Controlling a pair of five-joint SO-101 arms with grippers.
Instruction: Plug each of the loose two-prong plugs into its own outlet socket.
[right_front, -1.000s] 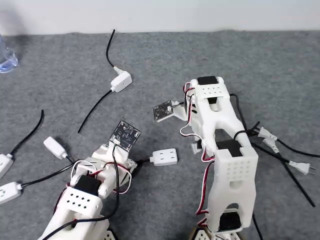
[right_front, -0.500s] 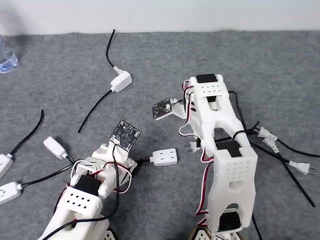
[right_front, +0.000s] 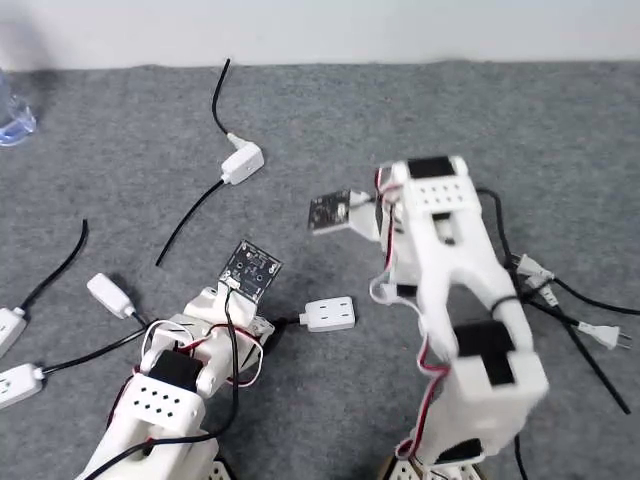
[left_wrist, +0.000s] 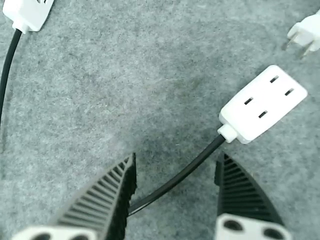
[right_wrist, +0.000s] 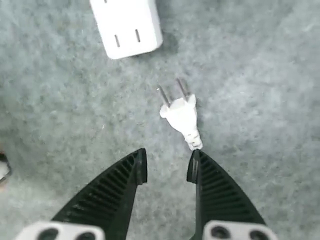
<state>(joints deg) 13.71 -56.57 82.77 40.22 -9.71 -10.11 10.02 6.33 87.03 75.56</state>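
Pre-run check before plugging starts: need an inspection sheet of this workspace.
Surface: grey carpet-like mat, lying flat.
Job's things: outlet socket empty; two-prong plug loose, prongs pointing toward it; another plug loose at the right edge; angled white connector farther back.
Clutter: clear item, likely a bottle, at the far-left edge.
Grippers: left end effector open, straddling the socket's cable; right end effector open, just behind the plug.
Cables: black socket cable runs between the left fingers; black cords cross beside the right arm.
Surroundings: white wall behind the mat.
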